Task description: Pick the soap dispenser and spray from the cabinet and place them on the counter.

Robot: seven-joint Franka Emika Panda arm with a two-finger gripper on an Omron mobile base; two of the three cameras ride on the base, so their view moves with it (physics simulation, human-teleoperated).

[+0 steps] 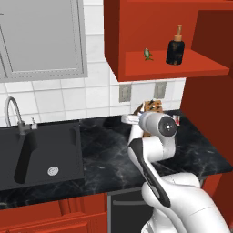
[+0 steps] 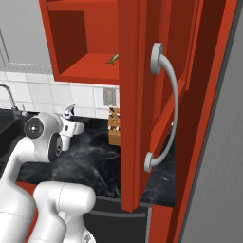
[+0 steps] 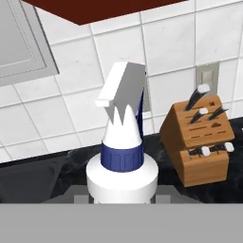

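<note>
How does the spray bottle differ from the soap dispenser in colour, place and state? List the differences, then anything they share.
The spray bottle is white with a blue collar; the soap dispenser is dark with a tan pump. The spray bottle is held by the gripper above the counter; the soap dispenser stands on the cabinet shelf, untouched. Both are upright.

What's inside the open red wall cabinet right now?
On the cabinet shelf: the soap dispenser and a small green object. The open door hides the shelf's right part in the right base view.

Counter bears a knife block; cabinet shelf holds soap dispenser, perhaps a figurine.
</note>
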